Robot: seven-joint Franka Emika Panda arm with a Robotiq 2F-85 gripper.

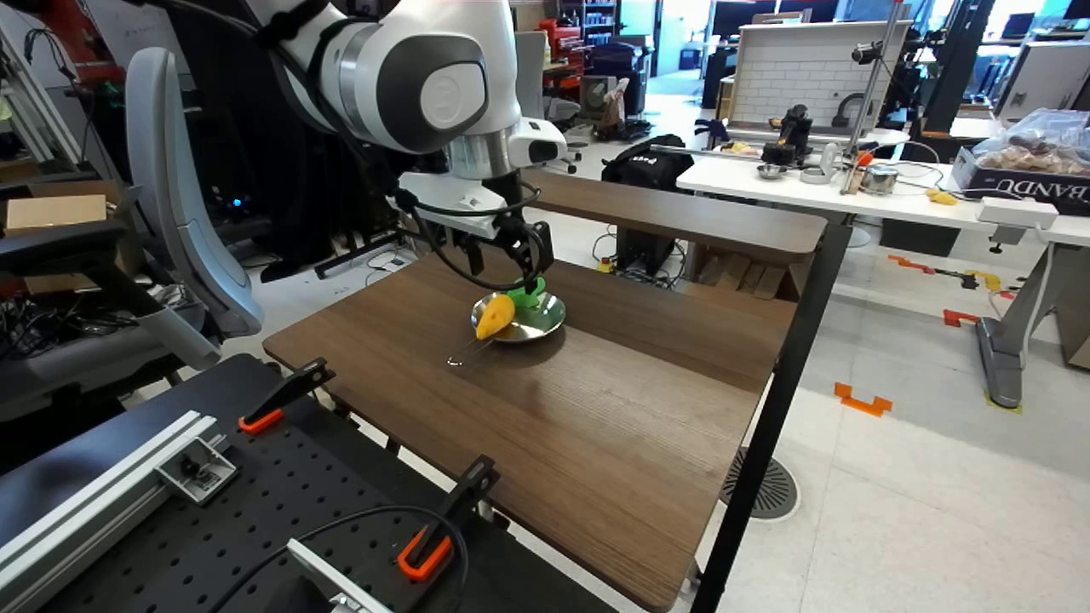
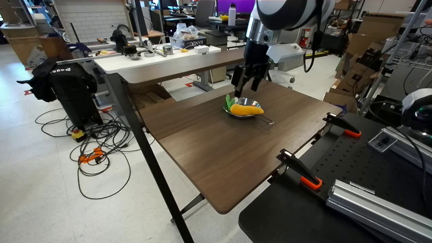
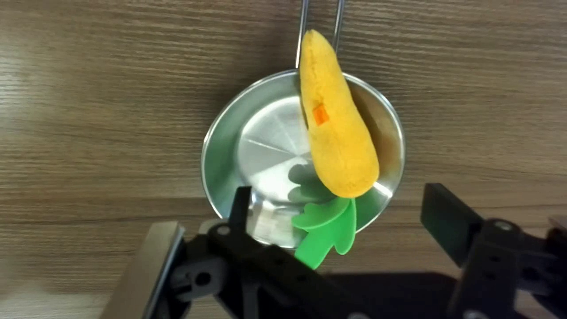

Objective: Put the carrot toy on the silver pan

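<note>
The carrot toy (image 1: 496,317) lies in the silver pan (image 1: 552,320) on the brown table; both also show in an exterior view, carrot toy (image 2: 246,110) and pan (image 2: 252,102). In the wrist view the yellow-orange carrot toy (image 3: 340,146) lies along the right part of the pan (image 3: 221,159). Its narrow tip extends over the rim by the wire handle, and its green leaves reach past the opposite rim. My gripper (image 3: 338,204) is open, with its fingers wide apart and nothing between them. In both exterior views the gripper (image 1: 507,274) (image 2: 246,91) hangs just above the leafy end.
The brown table (image 1: 613,443) has a raised shelf (image 1: 673,209) along one side. Clamps with orange handles (image 1: 426,553) (image 2: 311,182) hold the opposite edge by a black perforated board (image 2: 364,162). A grey chair (image 1: 183,213) stands beside the table.
</note>
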